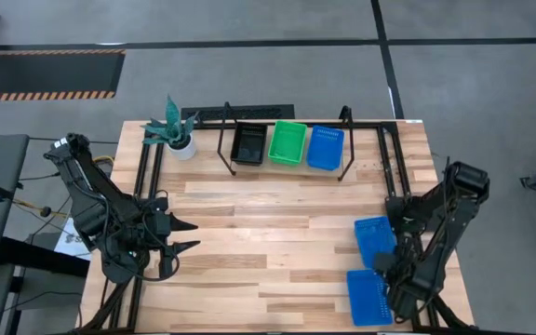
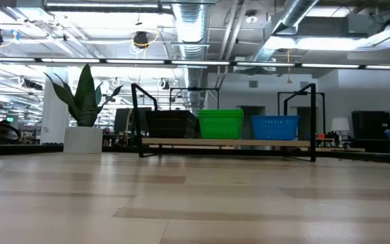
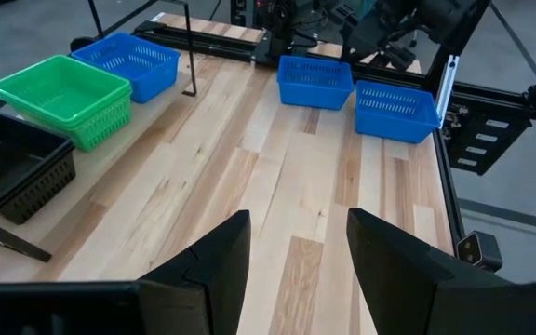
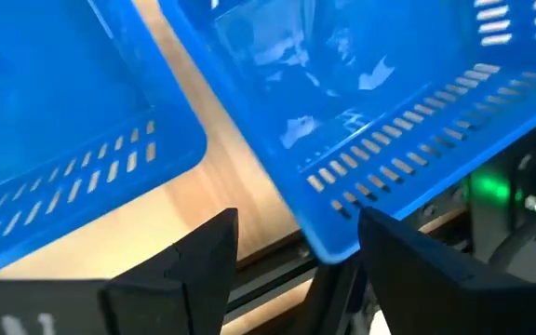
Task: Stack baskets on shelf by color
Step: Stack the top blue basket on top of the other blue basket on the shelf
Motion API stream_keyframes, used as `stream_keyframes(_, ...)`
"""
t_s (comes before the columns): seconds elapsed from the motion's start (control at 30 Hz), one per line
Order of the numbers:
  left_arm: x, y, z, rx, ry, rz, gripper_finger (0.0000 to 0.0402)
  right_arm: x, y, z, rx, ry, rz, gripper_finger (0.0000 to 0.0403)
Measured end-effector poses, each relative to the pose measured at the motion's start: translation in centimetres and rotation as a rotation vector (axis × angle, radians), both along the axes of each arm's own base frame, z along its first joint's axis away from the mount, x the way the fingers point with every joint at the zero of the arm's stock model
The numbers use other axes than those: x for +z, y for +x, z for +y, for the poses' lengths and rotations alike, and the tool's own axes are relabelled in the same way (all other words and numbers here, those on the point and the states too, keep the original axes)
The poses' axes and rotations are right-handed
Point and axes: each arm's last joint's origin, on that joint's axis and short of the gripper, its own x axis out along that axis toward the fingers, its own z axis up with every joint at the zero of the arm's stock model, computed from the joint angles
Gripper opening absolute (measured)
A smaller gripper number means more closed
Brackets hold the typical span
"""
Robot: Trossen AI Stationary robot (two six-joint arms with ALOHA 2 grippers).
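Your right end effector [image 1: 391,270] hovers unclenched between two blue baskets [image 1: 374,240] at the desk's [image 1: 277,242] four o'clock, the left end effector [image 1: 186,235] released at eight, shelf [image 1: 287,149] at twelve.

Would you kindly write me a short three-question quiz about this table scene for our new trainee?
1. True or false: the shelf holds a black, a green and a blue stack.
2. How many blue baskets lie on the tabletop near the right gripper?
A) one B) two C) three
3. Fill in: the left gripper hangs over bare wood with its fingers ____.

Key
1. True: the black basket, the green basket and a blue basket sit side by side.
2. B: one blue basket and another.
3. open.
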Motion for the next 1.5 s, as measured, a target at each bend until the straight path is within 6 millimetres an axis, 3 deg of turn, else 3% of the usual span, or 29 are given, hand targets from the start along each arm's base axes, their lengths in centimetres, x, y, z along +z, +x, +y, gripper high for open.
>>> stream_keyframes(0.57, 0.0, 0.0, 0.0, -0.002, 0.002, 0.005, 0.0169, -0.2, 1.4, -0.5, 0.053, -0.052, -0.08, 0.0222)
stream_keyframes(1.07, -0.1, 0.0, 0.0, -0.018, -0.01, 0.02, 0.0169, -2.3, 3.0, -0.6, 0.111, -0.104, -0.026, 0.0185)
stream_keyframes(1.23, -0.1, 0.0, 0.0, -0.018, -0.01, 0.02, 0.0169, -2.3, 3.8, -1.3, 0.151, -0.111, -0.004, 0.0135)
stream_keyframes(1.4, -0.1, 0.0, 0.0, -0.018, -0.008, 0.02, 0.0169, -2.3, 5.0, -2.1, 0.171, -0.109, 0.01, 0.003)
stream_keyframes(1.5, -0.1, 0.0, 0.0, -0.019, -0.005, 0.021, 0.0169, -2.2, 5.7, -2.7, 0.177, -0.108, 0.01, 0.0015)
